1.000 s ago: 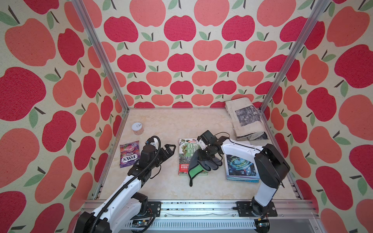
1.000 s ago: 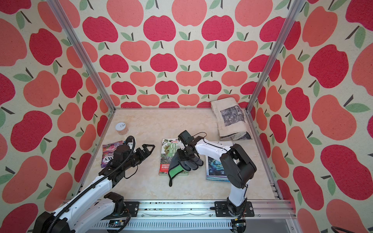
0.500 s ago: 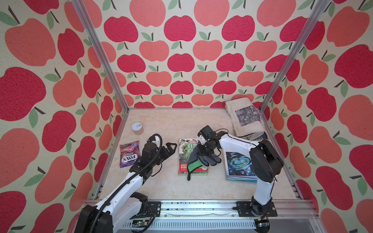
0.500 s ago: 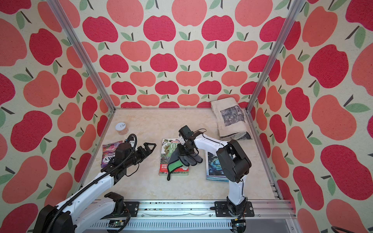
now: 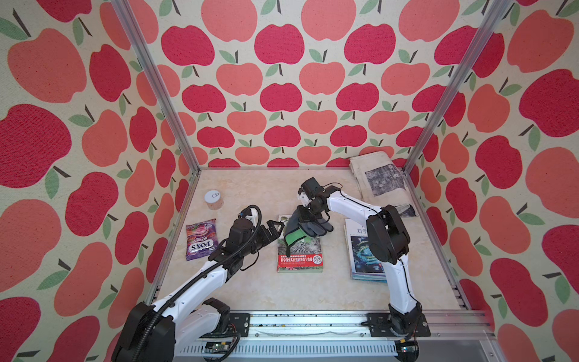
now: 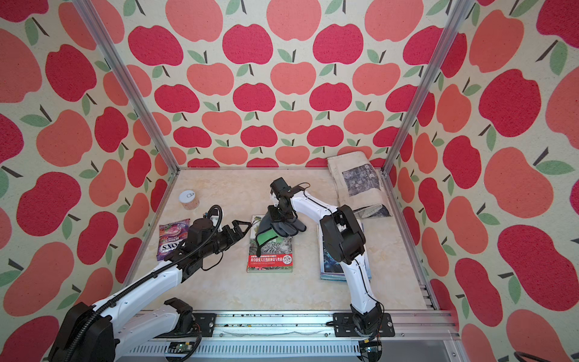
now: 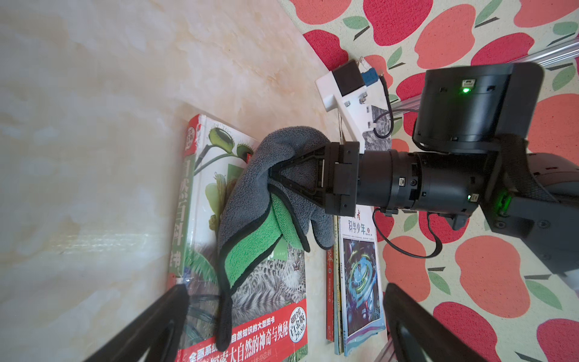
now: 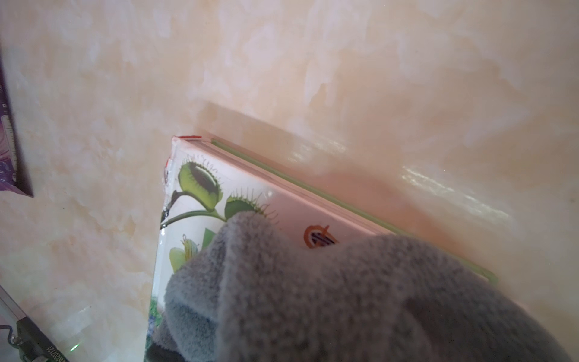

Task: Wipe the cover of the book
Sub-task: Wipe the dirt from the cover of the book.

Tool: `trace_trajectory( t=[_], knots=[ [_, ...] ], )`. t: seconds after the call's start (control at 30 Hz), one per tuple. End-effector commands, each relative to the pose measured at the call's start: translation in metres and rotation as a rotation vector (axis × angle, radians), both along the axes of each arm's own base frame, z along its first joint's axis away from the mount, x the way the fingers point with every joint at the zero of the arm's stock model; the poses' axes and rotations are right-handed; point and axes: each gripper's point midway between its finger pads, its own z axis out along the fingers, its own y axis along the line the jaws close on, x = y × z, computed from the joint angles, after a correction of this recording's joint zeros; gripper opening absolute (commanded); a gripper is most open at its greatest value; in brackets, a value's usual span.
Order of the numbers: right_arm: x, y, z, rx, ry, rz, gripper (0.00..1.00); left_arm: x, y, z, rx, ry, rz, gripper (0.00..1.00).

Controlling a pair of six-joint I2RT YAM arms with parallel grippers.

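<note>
The book (image 5: 299, 250) (image 6: 271, 252), with a plant-and-leopard cover and a red band, lies flat mid-table. A grey and green cloth (image 5: 302, 227) (image 6: 277, 228) rests on the book's far half. My right gripper (image 5: 303, 216) (image 6: 276, 215) is shut on the cloth and presses it to the cover. In the left wrist view its jaws pinch the cloth (image 7: 250, 194) over the book (image 7: 269, 282). In the right wrist view the cloth (image 8: 344, 297) hides the jaws; the book's far corner (image 8: 200, 188) shows. My left gripper (image 5: 275, 226) (image 6: 242, 226) (image 7: 285, 288) stands open by the book's left edge, holding nothing.
A purple candy bag (image 5: 200, 239) and a small jar (image 5: 214, 199) sit at the left. A stack of magazines (image 5: 357, 250) lies right of the book, under my right arm. A folded newspaper (image 5: 379, 178) fills the back right corner.
My right gripper has dragged the cloth along the cover from the book's middle toward its far end. The left gripper has edged a little closer to the book.
</note>
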Motion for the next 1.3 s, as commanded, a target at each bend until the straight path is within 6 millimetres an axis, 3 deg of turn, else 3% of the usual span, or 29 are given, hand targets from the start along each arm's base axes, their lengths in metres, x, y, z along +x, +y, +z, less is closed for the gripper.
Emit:
trace_trajectory(
  t=[0.0, 0.2, 0.5, 0.6, 0.77, 1.07, 1.17, 1.27],
  knots=[
    [-0.013, 0.014, -0.009, -0.016, 0.028, 0.039, 0.04, 0.005, 0.000, 0.006, 0.012, -0.013, 0.018, 0.99],
    [-0.031, 0.026, -0.009, -0.031, 0.023, 0.066, 0.04, 0.009, 0.002, -0.007, 0.010, 0.023, 0.051, 0.99],
    [-0.091, -0.012, -0.012, -0.053, 0.020, 0.081, 0.04, 0.025, -0.012, -0.017, 0.025, 0.064, 0.020, 0.99],
    [-0.100, -0.023, -0.012, -0.070, 0.014, 0.092, 0.05, 0.023, -0.008, -0.021, 0.034, 0.065, 0.039, 0.99],
    [-0.081, -0.018, -0.014, -0.079, 0.001, 0.109, 0.05, 0.017, -0.007, -0.025, 0.048, 0.067, 0.029, 0.99],
    [-0.009, 0.013, -0.017, -0.067, -0.009, 0.073, 0.05, 0.002, 0.012, -0.032, 0.043, 0.096, 0.065, 0.99],
    [-0.004, 0.033, -0.012, -0.030, -0.003, 0.083, 0.05, -0.001, 0.023, -0.025, 0.020, 0.068, 0.097, 0.99],
    [-0.017, 0.055, -0.008, 0.014, 0.015, 0.109, 0.05, -0.001, 0.028, -0.021, 0.016, 0.064, 0.105, 0.99]
  ],
)
